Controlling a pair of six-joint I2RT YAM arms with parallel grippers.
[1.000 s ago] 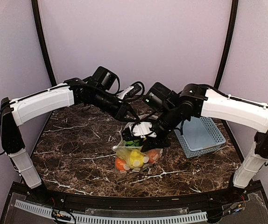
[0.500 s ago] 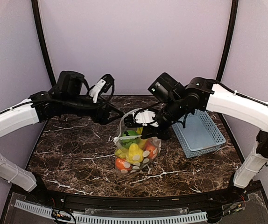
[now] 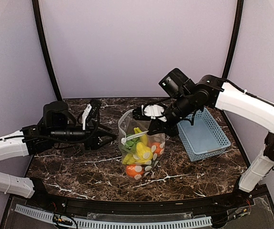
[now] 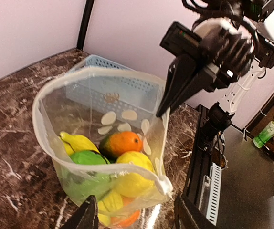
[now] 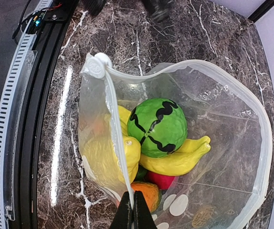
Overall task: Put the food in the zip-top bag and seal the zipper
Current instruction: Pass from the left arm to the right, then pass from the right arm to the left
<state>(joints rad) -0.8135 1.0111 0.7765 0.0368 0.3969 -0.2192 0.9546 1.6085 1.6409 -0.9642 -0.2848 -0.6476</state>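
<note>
Clear plastic dotted with white: the zip-top bag (image 3: 138,143) stands at the middle of the desk (image 3: 75,164) with its mouth gaping upward. All that carries it is my right gripper (image 5: 132,212), closed in a thin pinch on the zipper (image 5: 114,119), at about 1 o'clock on the rim in the top view. The food (image 5: 157,128) is inside, a striped green ball sitting on the bananas with yellow, orange and red pieces beneath. My left gripper (image 3: 104,136) is spread and holds nothing, off at 9 o'clock and apart from the bag. I cannot tell whether the bag's bottom bears on the desk or hangs just clear.

That single pinch worries me most. If the strip slides out of the right gripper, I judge the bag would slump and the round pieces would roll out, perhaps toward the light-blue basket (image 3: 205,138) at 3 o'clock.

The seal is the second risk. The two strips stand far apart in a wide loop and the green ball rides high. Pressing the mouth shut without drawing it taut from the far end could mate the strips crooked, or close them over a bulge so they pop open. Bringing the left gripper in too low could also shove the bag out of the right one's hold
</note>
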